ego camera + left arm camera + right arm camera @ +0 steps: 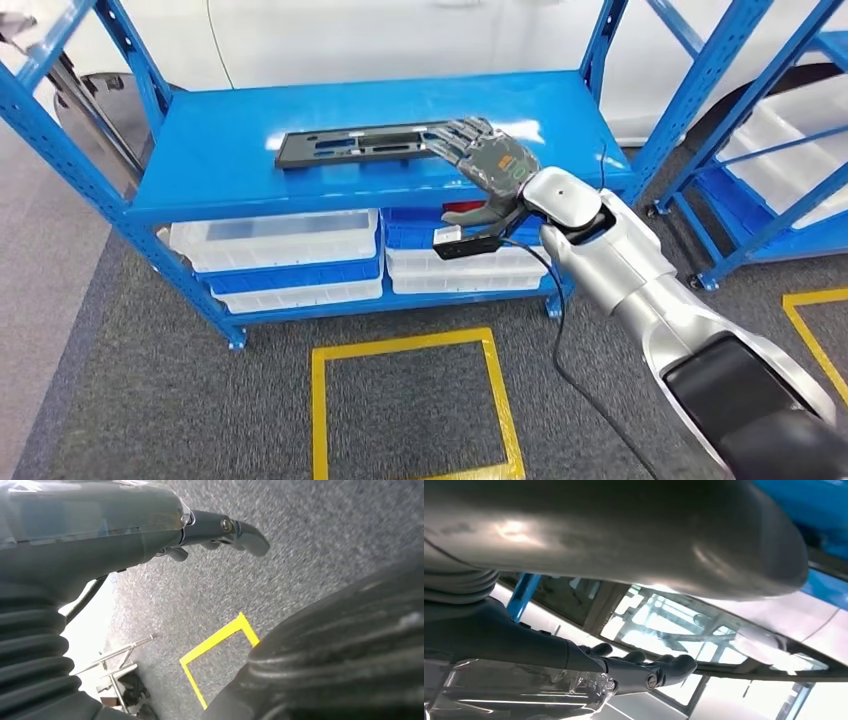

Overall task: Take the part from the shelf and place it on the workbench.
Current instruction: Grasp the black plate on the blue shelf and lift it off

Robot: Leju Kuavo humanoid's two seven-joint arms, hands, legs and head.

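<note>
Head view showed the right hand point(478, 160), fingers spread, held above one end of the dark part point(355, 145) lying flat on the blue shelf point(220, 150); left hand point(200, 530) hung empty above the carpet, fingers loosely apart.

My right hand point(487, 160) lies over the near end of the flat dark part point(360, 144) on the blue shelf top point(220, 150). Ahead of the fingertips point(462, 131) the part runs away lengthwise, taking the middle of the board, but on either side of it I see bare blue surface open to pass along. Above the fingers there is open air. The blue uprights point(600, 45) stand well off beyond the fingers at the corners. Below the thumb point(470, 212), white bins point(275, 240) crowd the lower level. My left hand point(220, 530) hangs over grey carpet point(310, 535), free room past its fingertips.
</note>
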